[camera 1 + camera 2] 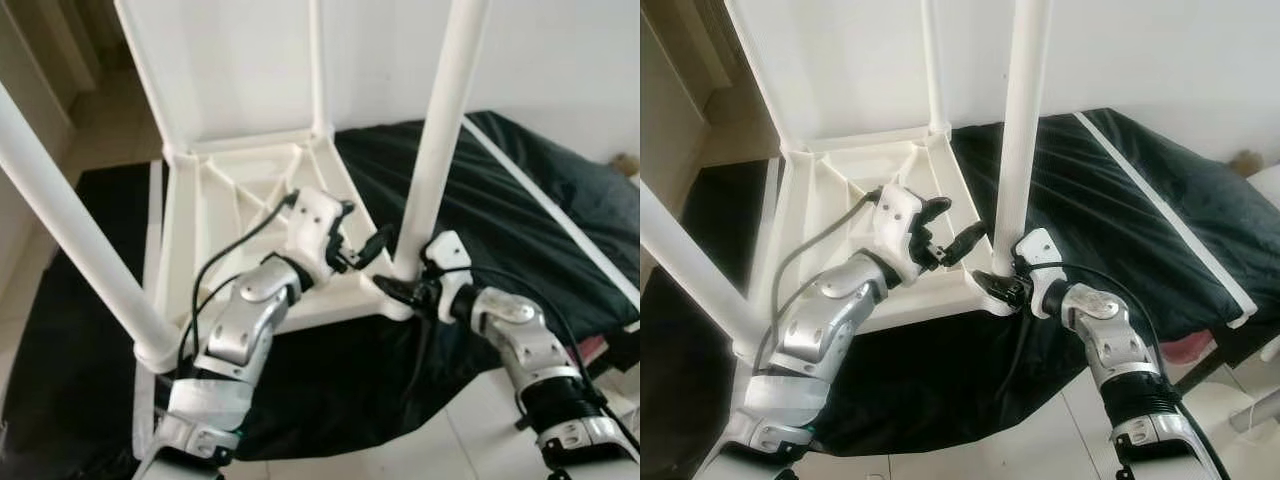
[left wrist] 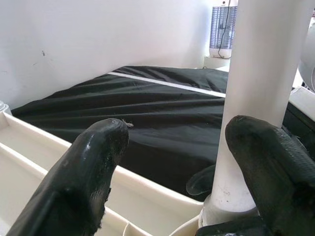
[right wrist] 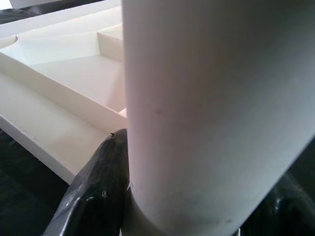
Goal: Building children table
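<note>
A white plastic children's table (image 1: 230,210) lies upside down on a black sheet, with its legs pointing up. My right gripper (image 1: 402,290) is shut on the base of the near right leg (image 1: 440,130), where the leg meets the corner socket. In the right wrist view, its black fingers (image 3: 96,189) press against both sides of that leg (image 3: 206,98). My left gripper (image 1: 358,238) is open just left of the same leg, above the table's ribbed underside. In the left wrist view, the leg (image 2: 256,73) stands beside one of the fingers (image 2: 270,172), and nothing is held.
Three more legs stand at the other corners: near left (image 1: 70,230), far left (image 1: 150,70) and far right (image 1: 317,60). The black sheet (image 1: 520,200) covers a table by a white wall. Pale tile floor (image 1: 440,440) lies in front, and a wooden frame (image 1: 30,70) stands at the left.
</note>
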### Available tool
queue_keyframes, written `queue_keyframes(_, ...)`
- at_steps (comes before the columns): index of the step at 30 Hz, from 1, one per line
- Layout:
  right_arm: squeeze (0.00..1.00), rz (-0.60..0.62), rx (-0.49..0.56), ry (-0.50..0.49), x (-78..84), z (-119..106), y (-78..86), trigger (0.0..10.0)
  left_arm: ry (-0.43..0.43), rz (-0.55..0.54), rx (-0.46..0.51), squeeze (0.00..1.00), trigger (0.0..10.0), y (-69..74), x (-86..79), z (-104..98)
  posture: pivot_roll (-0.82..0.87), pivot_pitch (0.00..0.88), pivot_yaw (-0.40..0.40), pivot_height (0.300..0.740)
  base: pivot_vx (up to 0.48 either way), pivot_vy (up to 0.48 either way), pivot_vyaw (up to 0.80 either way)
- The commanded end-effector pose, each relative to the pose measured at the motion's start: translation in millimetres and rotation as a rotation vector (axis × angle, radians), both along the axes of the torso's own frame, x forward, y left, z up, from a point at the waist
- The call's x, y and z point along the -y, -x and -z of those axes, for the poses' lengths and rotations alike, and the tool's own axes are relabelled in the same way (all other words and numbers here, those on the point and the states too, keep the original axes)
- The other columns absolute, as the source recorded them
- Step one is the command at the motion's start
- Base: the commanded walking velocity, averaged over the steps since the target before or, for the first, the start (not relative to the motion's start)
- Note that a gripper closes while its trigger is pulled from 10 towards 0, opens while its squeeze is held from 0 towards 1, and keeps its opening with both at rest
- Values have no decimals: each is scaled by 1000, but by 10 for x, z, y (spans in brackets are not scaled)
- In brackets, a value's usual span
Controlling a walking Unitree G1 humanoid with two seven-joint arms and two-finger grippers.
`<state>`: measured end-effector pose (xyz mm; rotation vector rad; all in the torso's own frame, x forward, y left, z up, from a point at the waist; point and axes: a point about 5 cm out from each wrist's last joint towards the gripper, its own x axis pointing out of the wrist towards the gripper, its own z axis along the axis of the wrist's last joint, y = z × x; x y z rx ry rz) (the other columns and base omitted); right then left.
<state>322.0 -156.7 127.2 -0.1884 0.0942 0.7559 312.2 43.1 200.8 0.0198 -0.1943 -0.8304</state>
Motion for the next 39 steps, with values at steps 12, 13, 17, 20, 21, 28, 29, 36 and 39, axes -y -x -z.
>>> queue_keyframes(12, 0, 282, -179, 7, -243, 362, 73, 10000, -2, 20, 0, 0, 10000, 3, 35, 4, 12, 0, 34, 740, 0, 0, 0)
queue_keyframes(13, 0, 282, -179, 7, -243, 362, 73, 10000, -2, 20, 0, 0, 10000, 3, 35, 4, 12, 0, 34, 740, 0, 0, 0)
queue_keyframes(17, 0, 365, -170, -25, -426, 381, 141, 10000, -5, 20, 0, 0, 10000, -14, 28, 0, 9, 0, 35, 740, 0, 0, 0)
queue_keyframes(20, 0, 403, -177, -49, -499, 379, 172, 10000, -5, 19, 1, 0, 10000, -20, 26, -4, 9, 0, 34, 740, 0, 0, 0)
queue_keyframes(21, 0, 499, -167, -111, -523, 342, 191, 10000, -3, 20, 1, 0, 10000, -17, 32, -7, 9, 0, 33, 740, 0, 0, 0)
queue_keyframes(28, 0, 713, -143, -157, -543, 292, 281, 10000, 0, 22, -3, 0, 10000, -6, 45, 8, 9, 0, 22, 740, 0, 0, 0)
queue_keyframes(29, 0, 713, -143, -157, -543, 292, 281, 10000, 0, 22, -3, 0, 10000, -6, 45, 8, 9, 0, 22, 740, 0, 0, 0)
queue_keyframes(36, 0, 825, -125, -111, -483, 273, 351, 10000, 1, 21, 0, 0, 10000, -10, 48, 14, 13, 0, 11, 740, 0, 0, 0)
queue_keyframes(39, 0, 815, -135, -95, -498, 279, 359, 10000, 3, 22, 2, 0, 10000, -5, 53, 10, 15, 0, 11, 740, 0, 0, 0)
